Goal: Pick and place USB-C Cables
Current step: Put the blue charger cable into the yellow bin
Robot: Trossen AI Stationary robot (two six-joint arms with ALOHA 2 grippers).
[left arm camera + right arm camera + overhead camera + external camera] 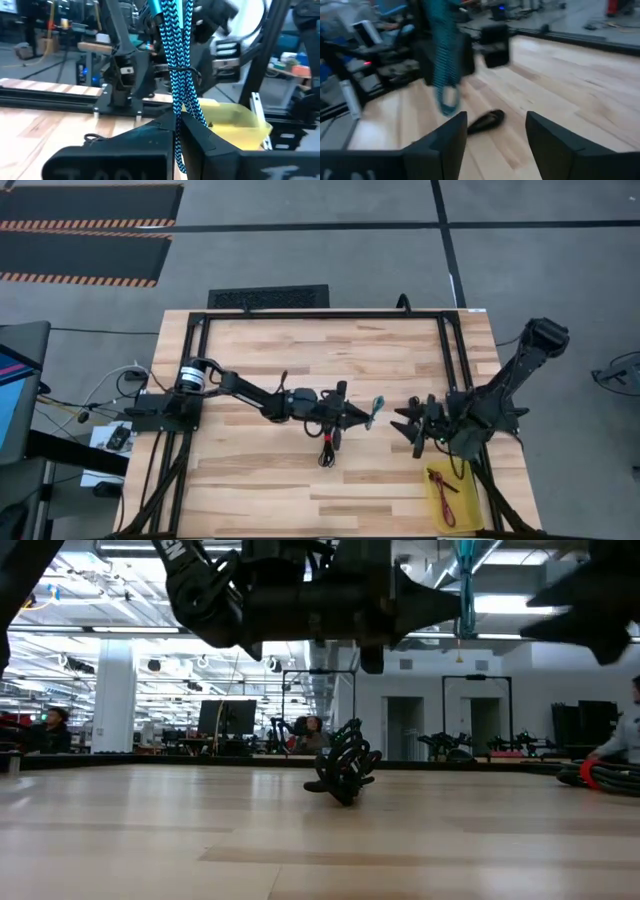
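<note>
Black cable bundles (328,450) (red-banded) lie on the worktop (260,490) near its middle, just toward the front edge from the left gripper (362,418). Left gripper, raised over the worktop's centre, is clamped on the teal-blue cable (376,412), which hangs pinched between its fingers (210,145). Right gripper (408,426) faces it from close by, near the right edge, its fingers (445,145) spread apart and empty. Dark red cable (442,486) rests in the yellow tray (472,510) at the front right corner.
</note>
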